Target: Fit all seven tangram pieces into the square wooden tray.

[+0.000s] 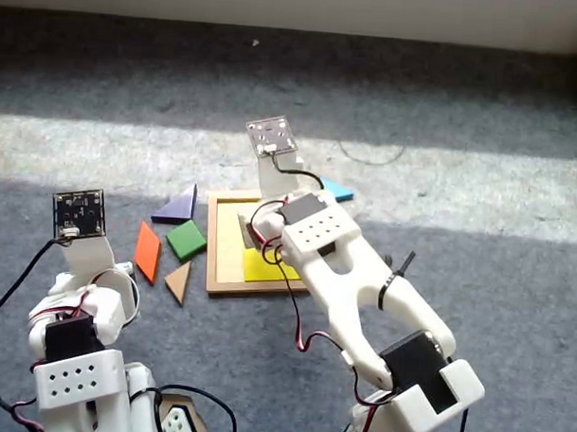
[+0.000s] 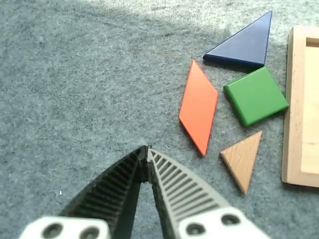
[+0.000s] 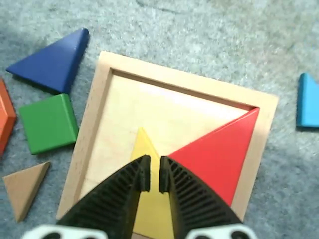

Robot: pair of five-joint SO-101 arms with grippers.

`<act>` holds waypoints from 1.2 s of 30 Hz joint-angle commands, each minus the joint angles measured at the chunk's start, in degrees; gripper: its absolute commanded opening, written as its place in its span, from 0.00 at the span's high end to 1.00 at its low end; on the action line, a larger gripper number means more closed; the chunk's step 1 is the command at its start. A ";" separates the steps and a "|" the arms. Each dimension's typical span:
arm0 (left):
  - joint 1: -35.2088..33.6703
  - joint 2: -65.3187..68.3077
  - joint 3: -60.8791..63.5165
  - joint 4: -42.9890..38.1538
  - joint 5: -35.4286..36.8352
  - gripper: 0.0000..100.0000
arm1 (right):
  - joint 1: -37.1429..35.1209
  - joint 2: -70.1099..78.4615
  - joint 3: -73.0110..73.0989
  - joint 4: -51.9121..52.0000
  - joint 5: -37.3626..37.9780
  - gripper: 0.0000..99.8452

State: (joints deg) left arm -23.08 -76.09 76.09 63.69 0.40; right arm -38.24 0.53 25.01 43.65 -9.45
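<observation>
The square wooden tray (image 1: 213, 244) lies at the middle of the high view on the grey bench (image 1: 476, 270), its edges square to the frame. A yellow triangle (image 3: 144, 149) sits in the tray with its apex at the tray's centre. A red triangle (image 3: 219, 154) lies beside it, one sharp tip in a tray corner and one short edge along the yellow piece.

The right pincer (image 3: 154, 172) hangs over the yellow triangle, fingers parted by a narrow slit and holding nothing.

Left of the tray lie four loose pieces. A navy triangle (image 1: 178, 207) points its sharp tip toward the top of the frame. Below it is a green square (image 1: 186, 239), turned a little. An orange parallelogram (image 1: 148, 252) has its long axis running top to bottom. A tan triangle (image 1: 178, 281) points downward.

A blue piece (image 1: 339, 191) lies just off the tray's upper right corner.

The left pincer (image 2: 147, 149) hangs over bare bench at lower left, its tips closed together and empty.
</observation>
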 commanded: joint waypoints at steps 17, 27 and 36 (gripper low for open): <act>-0.48 -0.48 -2.15 -1.14 0.00 0.99 | -5.05 -3.21 0.57 -0.04 1.76 0.77; -0.40 -0.48 -2.15 -1.14 0.00 0.99 | -7.16 0.31 0.31 5.41 3.78 0.77; -0.40 -0.48 -2.15 -1.14 0.00 0.99 | -8.31 11.74 -12.88 20.44 3.87 0.77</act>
State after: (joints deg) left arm -23.08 -76.09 76.09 63.69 0.40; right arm -45.80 10.90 17.01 60.00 -6.02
